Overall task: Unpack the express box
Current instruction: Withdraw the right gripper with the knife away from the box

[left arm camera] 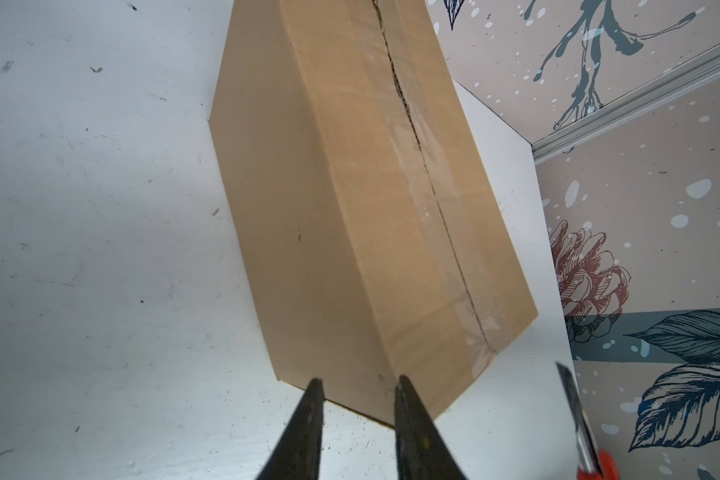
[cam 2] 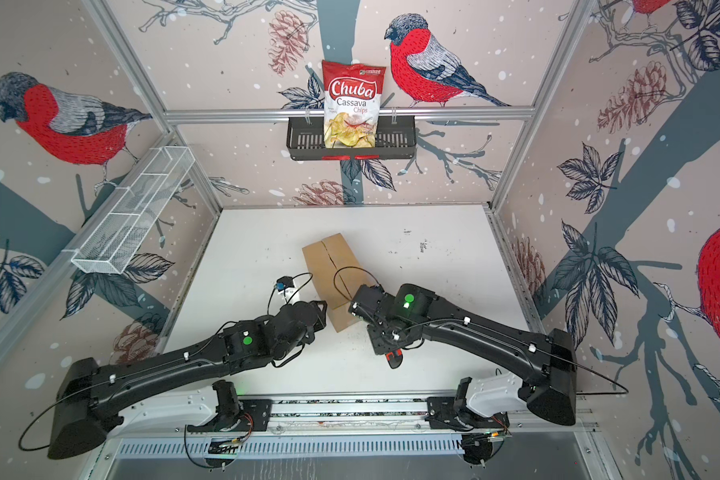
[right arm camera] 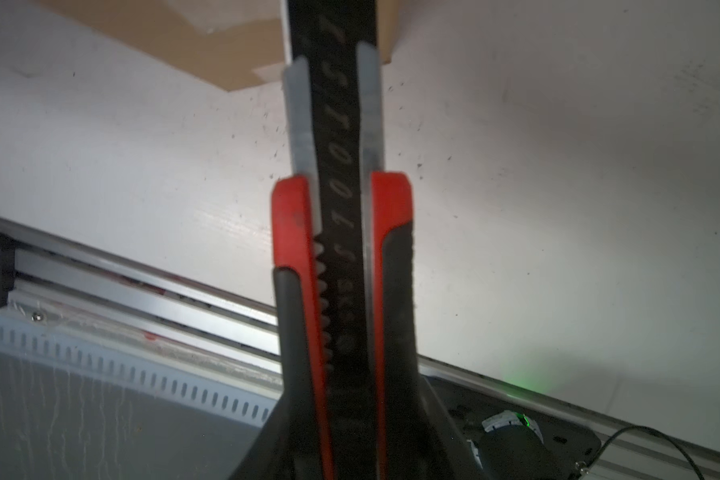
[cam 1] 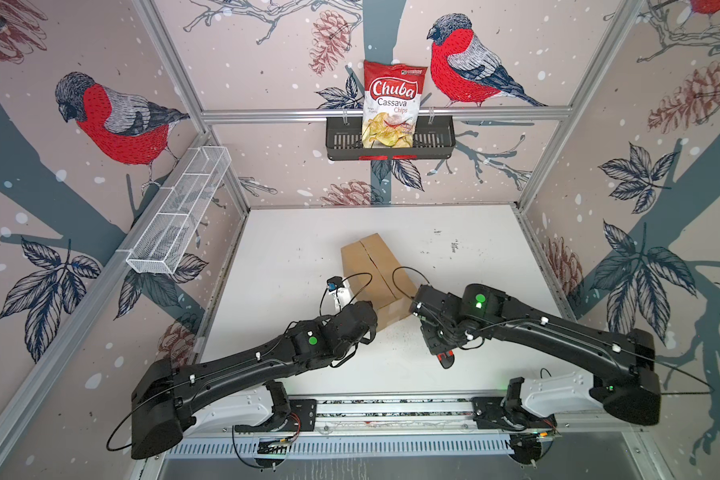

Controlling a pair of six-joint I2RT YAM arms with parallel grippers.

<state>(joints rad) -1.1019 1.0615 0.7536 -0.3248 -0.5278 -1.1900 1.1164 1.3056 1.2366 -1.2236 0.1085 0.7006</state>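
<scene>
Two arms meet at the near end of the express box (cam 1: 373,270) in both top views. You see it lying flat near the middle of the white table (cam 1: 292,249), flaps on top, its long axis running from about 12 o'clock to 5 o'clock. Your left gripper (cam 2: 320,309) sits at its 7 o'clock corner; from up here you cannot tell whether it touches. Your right gripper (cam 1: 438,347) hangs just off the 5 o'clock corner, aimed toward 6 o'clock, with the red-and-black butt of a utility knife (cam 1: 446,359) sticking out. At 12 o'clock on the back wall, a chips bag (cam 1: 391,104) stands in a black basket (cam 1: 433,141).

On the left wrist view, your left gripper (left arm camera: 358,380) has its fingers a little apart with nothing pinched between them, tips right at the end of the express box (left arm camera: 350,208). Clear tape covers the centre seam, and a dark ragged line runs along it.

On the right wrist view, your right gripper (right arm camera: 350,415) is clamped on the utility knife (right arm camera: 341,216). The blade is run out toward a corner of the express box (right arm camera: 208,45); you cannot tell whether it touches.
</scene>
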